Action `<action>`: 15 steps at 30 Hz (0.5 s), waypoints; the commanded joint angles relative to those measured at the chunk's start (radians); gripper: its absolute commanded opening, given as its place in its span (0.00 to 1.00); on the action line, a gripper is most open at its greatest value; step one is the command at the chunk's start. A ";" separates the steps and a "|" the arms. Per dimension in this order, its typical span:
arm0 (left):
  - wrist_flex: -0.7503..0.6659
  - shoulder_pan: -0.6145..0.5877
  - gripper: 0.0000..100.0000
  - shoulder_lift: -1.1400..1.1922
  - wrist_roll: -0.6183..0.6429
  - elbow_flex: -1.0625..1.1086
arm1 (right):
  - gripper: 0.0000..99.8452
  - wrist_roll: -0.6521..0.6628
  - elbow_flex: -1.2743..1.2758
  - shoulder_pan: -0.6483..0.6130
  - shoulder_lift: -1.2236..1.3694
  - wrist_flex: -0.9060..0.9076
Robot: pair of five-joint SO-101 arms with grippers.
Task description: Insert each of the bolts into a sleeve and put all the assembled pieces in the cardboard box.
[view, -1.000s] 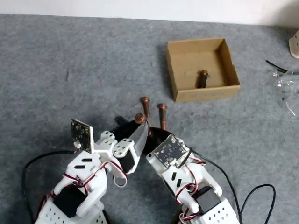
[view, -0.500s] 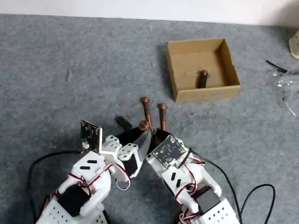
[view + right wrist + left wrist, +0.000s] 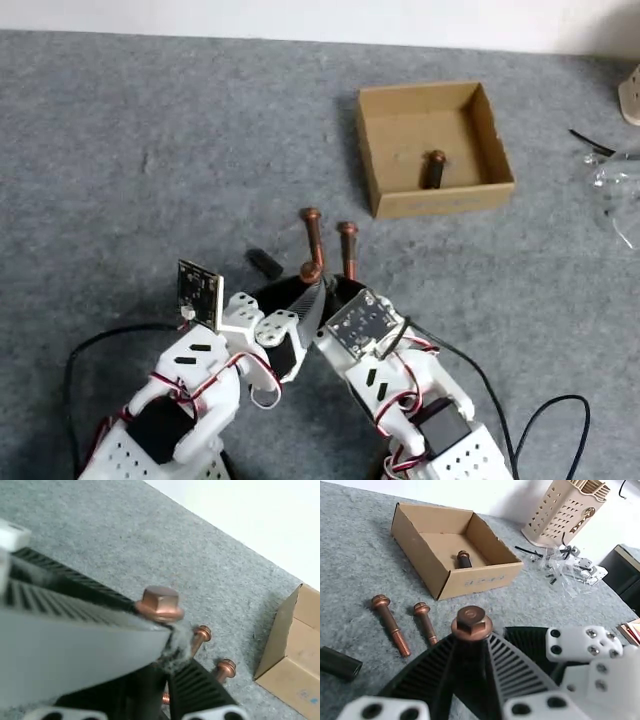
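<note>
Bolt [image 3: 471, 621] upright in left gripper [image 3: 471, 647]

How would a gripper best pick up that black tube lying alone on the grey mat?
Probably around the middle of the black sleeve, from straight above, one finger on each long side. It lies flat on the mat, so its sides are free, and a mid grip leaves its ends clear.

The cardboard box [image 3: 435, 148] sits just right of centre on the bench [image 3: 150, 150] with one assembled piece [image 3: 435, 168] inside. Before it, leftward, two loose bolts [image 3: 313, 236] [image 3: 348, 250] lie side by side, a sleeve [image 3: 265, 263] just left of them.
</note>
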 commanded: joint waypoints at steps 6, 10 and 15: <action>0.017 0.001 0.14 0.001 -0.011 0.013 | 0.00 -0.002 0.107 0.038 -0.019 -0.004; 0.018 0.001 0.33 0.002 -0.009 0.038 | 0.00 -0.002 0.107 0.039 -0.019 -0.004; 0.017 0.001 0.41 0.002 -0.003 0.042 | 0.00 -0.002 0.107 0.039 -0.019 -0.004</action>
